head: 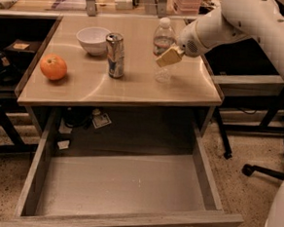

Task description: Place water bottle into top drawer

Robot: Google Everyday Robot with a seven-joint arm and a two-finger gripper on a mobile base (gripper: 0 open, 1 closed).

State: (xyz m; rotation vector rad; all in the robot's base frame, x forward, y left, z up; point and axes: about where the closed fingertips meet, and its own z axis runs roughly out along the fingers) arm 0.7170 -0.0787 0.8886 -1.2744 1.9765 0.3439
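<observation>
The water bottle (pixel 163 36) is a clear ribbed plastic bottle with a white cap. It stands upright on the right part of the table top (pixel 134 90). My gripper (pixel 164 57) reaches in from the right on the white arm and sits at the bottle's middle, its tan tip in front of the bottle. The top drawer (pixel 124 225) is pulled out wide below the table's front edge. Its pale grey floor has a few small things at the back left.
A silver-blue drink can (pixel 116 55) stands left of the bottle. A white bowl (pixel 92 39) sits behind the can. An orange (pixel 53 67) lies at the table's left. Chair legs and a caster (pixel 248 169) are on the floor at the right.
</observation>
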